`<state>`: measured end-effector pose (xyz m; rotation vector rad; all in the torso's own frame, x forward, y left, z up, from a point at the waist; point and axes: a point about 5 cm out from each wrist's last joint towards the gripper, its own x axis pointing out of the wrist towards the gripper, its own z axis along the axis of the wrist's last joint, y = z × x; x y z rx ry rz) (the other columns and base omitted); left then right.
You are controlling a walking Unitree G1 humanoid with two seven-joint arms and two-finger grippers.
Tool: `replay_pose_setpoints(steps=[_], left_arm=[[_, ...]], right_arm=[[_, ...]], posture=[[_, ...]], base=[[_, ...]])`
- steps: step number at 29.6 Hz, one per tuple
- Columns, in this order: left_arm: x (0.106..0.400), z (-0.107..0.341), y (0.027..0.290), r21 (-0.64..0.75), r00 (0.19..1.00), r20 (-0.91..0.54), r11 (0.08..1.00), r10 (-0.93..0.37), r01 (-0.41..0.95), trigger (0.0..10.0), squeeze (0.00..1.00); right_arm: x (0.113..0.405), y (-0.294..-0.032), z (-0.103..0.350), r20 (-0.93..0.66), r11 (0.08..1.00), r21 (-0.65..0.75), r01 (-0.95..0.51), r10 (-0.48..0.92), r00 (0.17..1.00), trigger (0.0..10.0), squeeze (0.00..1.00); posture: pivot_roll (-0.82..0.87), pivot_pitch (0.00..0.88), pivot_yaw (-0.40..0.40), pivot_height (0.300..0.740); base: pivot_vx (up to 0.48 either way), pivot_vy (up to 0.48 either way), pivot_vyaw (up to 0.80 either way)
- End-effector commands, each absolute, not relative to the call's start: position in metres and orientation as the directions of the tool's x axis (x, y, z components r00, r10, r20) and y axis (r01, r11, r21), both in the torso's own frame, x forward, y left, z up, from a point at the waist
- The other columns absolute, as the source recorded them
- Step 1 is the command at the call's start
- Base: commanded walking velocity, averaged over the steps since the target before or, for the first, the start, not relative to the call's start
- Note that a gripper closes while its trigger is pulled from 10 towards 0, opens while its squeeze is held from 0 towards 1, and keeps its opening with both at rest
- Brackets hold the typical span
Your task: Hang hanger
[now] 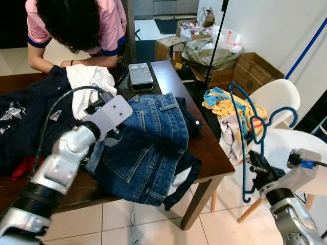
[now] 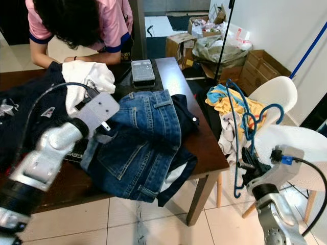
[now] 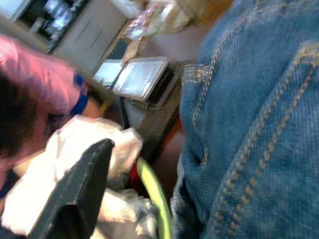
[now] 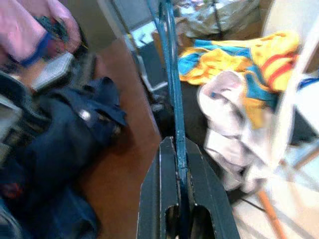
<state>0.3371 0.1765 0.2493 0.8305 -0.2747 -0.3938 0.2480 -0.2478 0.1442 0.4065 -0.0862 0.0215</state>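
A blue plastic hanger (image 1: 244,133) stands upright in the air just off the table's right edge, in front of the white chairs. My right gripper (image 1: 257,170) is shut on its lower bar; in the right wrist view the two black fingers (image 4: 162,199) clamp the blue bar (image 4: 173,99). My left gripper (image 1: 100,102) reaches over the dark wooden table (image 1: 207,148), above the blue jeans (image 1: 148,143) and beside a white cloth (image 1: 89,81). In the left wrist view a yellow-green curved strip (image 3: 154,194) lies between the white cloth and the jeans.
A person in a pink shirt (image 1: 110,20) leans over the far side of the table. A black box with a clear plastic lid lies on it. White chairs (image 1: 278,97) heaped with clothes (image 1: 230,109) stand at the right. Cardboard boxes (image 1: 250,69) and a black pole (image 1: 217,41) are behind.
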Motion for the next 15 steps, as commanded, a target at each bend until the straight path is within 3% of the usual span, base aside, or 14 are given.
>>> replay_pose_setpoints(steps=[1, 6, 10, 11, 15], left_arm=[[0.326, 0.27, 0.178, 0.773, 0.837, 0.067, 0.559, -0.543, 0.301, 10.0, 1.0], [0.302, 0.282, 0.185, 0.778, 0.743, -0.064, 0.433, -0.666, 0.455, 10.0, 1.0], [0.29, 0.307, 0.195, 0.709, 0.722, 0.029, 0.523, -0.691, 0.473, 10.0, 1.0], [0.282, 0.326, 0.203, 0.655, 0.714, 0.128, 0.6, -0.688, 0.46, 10.0, 1.0], [0.277, 0.338, 0.209, 0.62, 0.711, 0.185, 0.642, -0.679, 0.451, 10.0, 1.0]], right_arm=[[0.25, -0.243, 0.16, 0.166, 0.888, 0.443, -0.125, 0.055, 0.985, 10.0, 0.0], [0.262, -0.229, 0.195, 0.295, 0.856, 0.435, -0.279, 0.158, 0.942, 10.0, 0.0], [0.267, -0.217, 0.209, 0.329, 0.853, 0.389, -0.346, 0.222, 0.918, 10.0, 0.0], [0.27, -0.208, 0.215, 0.344, 0.842, 0.374, -0.389, 0.264, 0.901, 10.0, 0.0], [0.272, -0.201, 0.218, 0.351, 0.831, 0.368, -0.416, 0.291, 0.89, 10.0, 0.0]], posture=[[0.01, 0.144, -0.019, 0.74], [0.01, 0.142, -0.025, 0.74], [0.02, 0.143, -0.038, 0.74], [0.03, 0.144, -0.043, 0.74], [0.03, 0.145, -0.044, 0.74]], base=[[0.0, 0.0, 0.0], [0.0, 0.0, 0.0], [0.0, 0.0, 0.0], [0.0, 0.0, 0.0], [0.0, 0.0, 0.0]])
